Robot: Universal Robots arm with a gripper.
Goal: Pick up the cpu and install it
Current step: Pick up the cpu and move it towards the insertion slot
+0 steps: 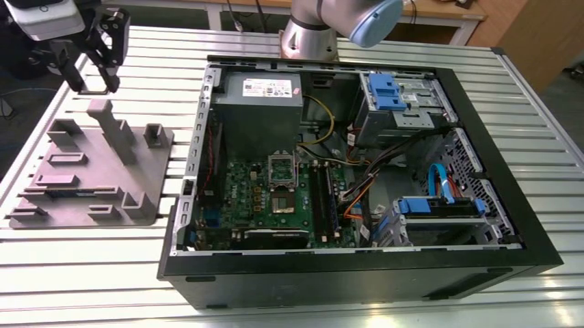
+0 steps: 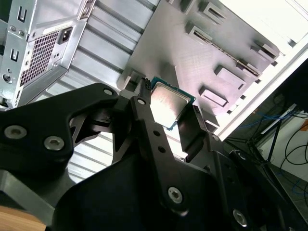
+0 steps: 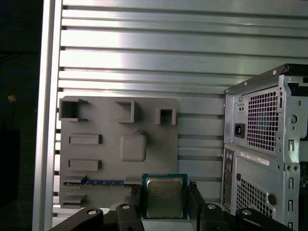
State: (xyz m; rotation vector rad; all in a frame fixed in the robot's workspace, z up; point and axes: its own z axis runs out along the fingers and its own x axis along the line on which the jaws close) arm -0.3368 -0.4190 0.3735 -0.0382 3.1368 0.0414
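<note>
Fingers: the fingers [image 2: 150,122] pinch the cpu [image 2: 169,103] by two of its sides.
Cpu: held up over the grey plate [image 1: 109,167], well apart from the case [image 1: 365,277].
Risk: only thin edges are held, so I think it could slip, tilt or drop. A crooked cpu could hurt the socket [image 1: 281,179].
Feel: the cpu is flat, square, shiny metal on green. The plate is dull plastic with blocks. The surface [image 1: 91,280] is ribbed metal.

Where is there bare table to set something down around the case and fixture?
Bare table lies at the exterior view's lower left, bordered by fixture and case, and at the top between gripper and case. The fixture-case gap is narrow. Inside the case, cables and drive bays crowd. The gripper is shut on the cpu.
</note>
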